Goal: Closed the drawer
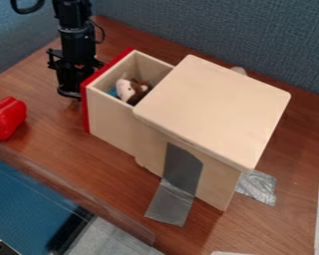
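The black gripper [72, 92] hangs down at the upper left, just left of the drawer's red front; whether it touches the front I cannot tell. The wooden drawer [111, 118] sticks out of the left side of the wooden box [215, 107], standing open. Inside the drawer lies a brown and pale toy [125, 91] with something blue beside it.
A red toy [7, 117] lies at the left edge. Grey tape [170, 201] holds the box to the brown table [292, 184]. A clear low barrier [69, 191] runs along the front left edge, and blue-grey partitions [222, 30] stand behind.
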Robot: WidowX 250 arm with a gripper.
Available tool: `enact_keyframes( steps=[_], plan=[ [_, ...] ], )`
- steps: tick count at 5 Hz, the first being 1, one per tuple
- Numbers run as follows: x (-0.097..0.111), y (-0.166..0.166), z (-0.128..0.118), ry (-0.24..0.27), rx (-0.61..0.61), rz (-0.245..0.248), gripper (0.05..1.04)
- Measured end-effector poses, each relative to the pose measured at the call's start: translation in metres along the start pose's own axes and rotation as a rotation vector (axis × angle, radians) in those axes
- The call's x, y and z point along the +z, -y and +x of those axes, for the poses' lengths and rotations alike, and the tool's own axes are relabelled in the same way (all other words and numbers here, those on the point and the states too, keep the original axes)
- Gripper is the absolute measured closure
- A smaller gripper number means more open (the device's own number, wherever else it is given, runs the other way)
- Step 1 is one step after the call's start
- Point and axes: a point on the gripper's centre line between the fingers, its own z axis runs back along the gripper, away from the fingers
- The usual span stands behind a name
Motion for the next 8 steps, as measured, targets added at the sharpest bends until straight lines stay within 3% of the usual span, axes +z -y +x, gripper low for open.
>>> enact_keyframes(
  steps=[1, 2, 5, 6, 7, 8],
  plan=[
    [-0.002, 0.022, -0.001, -0.011, -0.034, 0.006, 0.914],
    [-0.003, 0.053, 0.002, -0.006, -0.082, -0.005, 0.952],
    [-0.008, 0.087, 0.002, -0.03, -0.134, -0.012, 0.953],
    [-0.003, 0.092, -0.001, -0.032, -0.131, -0.014, 0.911],
    [0.009, 0.098, -0.004, -0.034, -0.115, 0.001, 0.679],
    [0.033, 0.093, -0.006, 0.01, -0.096, 0.032, 0.371]
  ],
)
